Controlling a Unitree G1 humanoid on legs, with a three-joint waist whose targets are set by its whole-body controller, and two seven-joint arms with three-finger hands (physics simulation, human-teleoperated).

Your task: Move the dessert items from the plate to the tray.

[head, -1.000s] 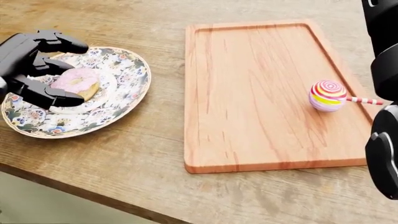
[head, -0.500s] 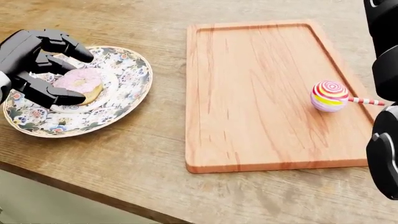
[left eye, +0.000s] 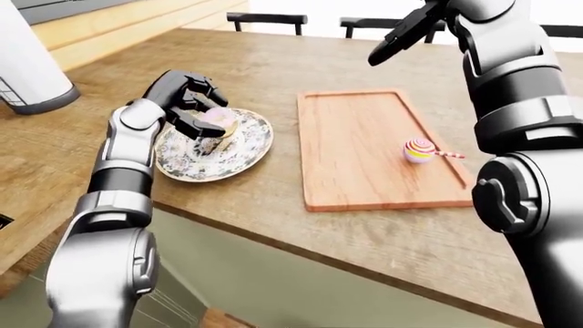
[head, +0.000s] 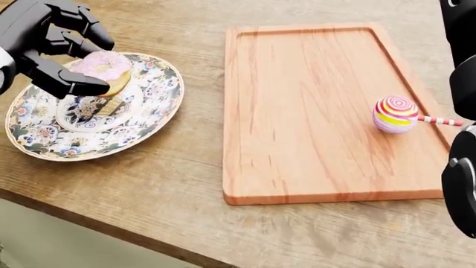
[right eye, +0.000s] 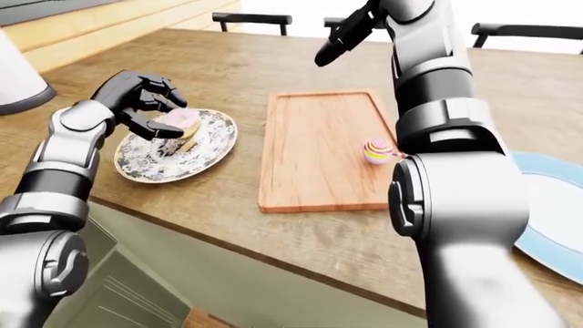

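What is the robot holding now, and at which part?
The left hand grips the pink-frosted donut by its sides, lifted above the floral plate. The right hand holds nothing.

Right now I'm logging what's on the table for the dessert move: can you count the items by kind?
Donuts: 1, pink donut gripped by the left hand above the floral plate
Lollipops: 1, lollipop on the wooden tray
Plates: 2, floral plate and blue plate
Trays: 1
Total: 5

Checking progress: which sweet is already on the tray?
The lollipop, lying near the tray's right edge in the head view. The pink donut is in the left hand, above the plate.
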